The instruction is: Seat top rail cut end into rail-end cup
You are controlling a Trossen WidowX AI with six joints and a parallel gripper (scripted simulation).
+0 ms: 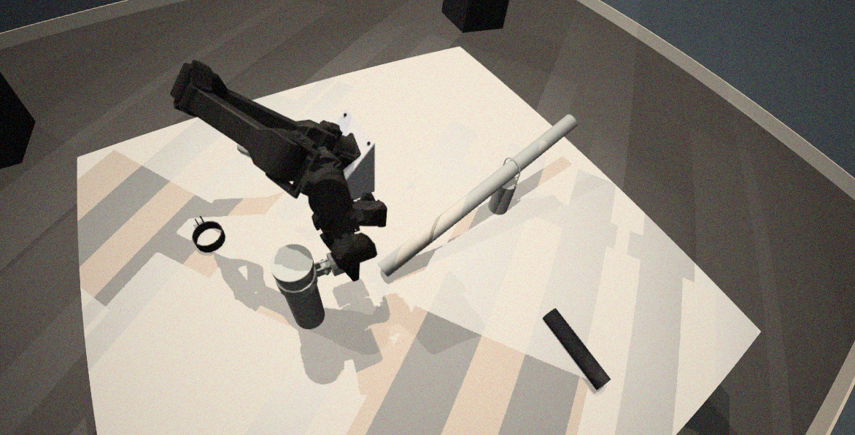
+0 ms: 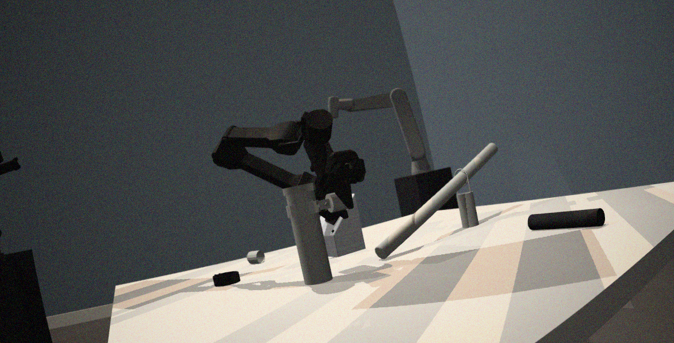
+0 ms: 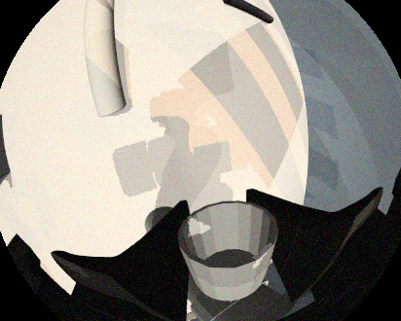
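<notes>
Rail (image 1: 478,195) (image 2: 436,201) (image 3: 103,73) is leaning through the wire loop (image 1: 510,158) (image 2: 468,180) above the short post (image 1: 502,199) (image 2: 464,208), its high end sticking out beyond and its low cut end sloping down near the desk (image 1: 197,384) (image 2: 188,316) (image 3: 50,160). The loop is probably acting as a pivot, holding the far part up while the cut end is waiting to be lifted and guided

The hand (image 1: 352,261) (image 2: 335,206) (image 3: 218,201) is gripping the rail-end cup (image 1: 335,263) (image 2: 333,202) (image 3: 227,282), its fingers closing on either side and leaving the mouth uncovered. It is likely steadying or turning the cup, so that the opening will meet the rail's slope. The brace band (image 1: 299,291) (image 2: 301,212) is circling the big post (image 1: 303,303) (image 2: 311,241) just below the post cap (image 1: 292,261) (image 2: 299,189), where the task is wanting it

The rail is looking long, straight and pale grey, with shadow edges crossing it; its cut end is lying outside the cup, clearly apart. The cup is appearing as a faceted, hollow grey cylinder with a dark floor. Seating is remaining undone, and twisting too hard could be dragging the band down
</notes>
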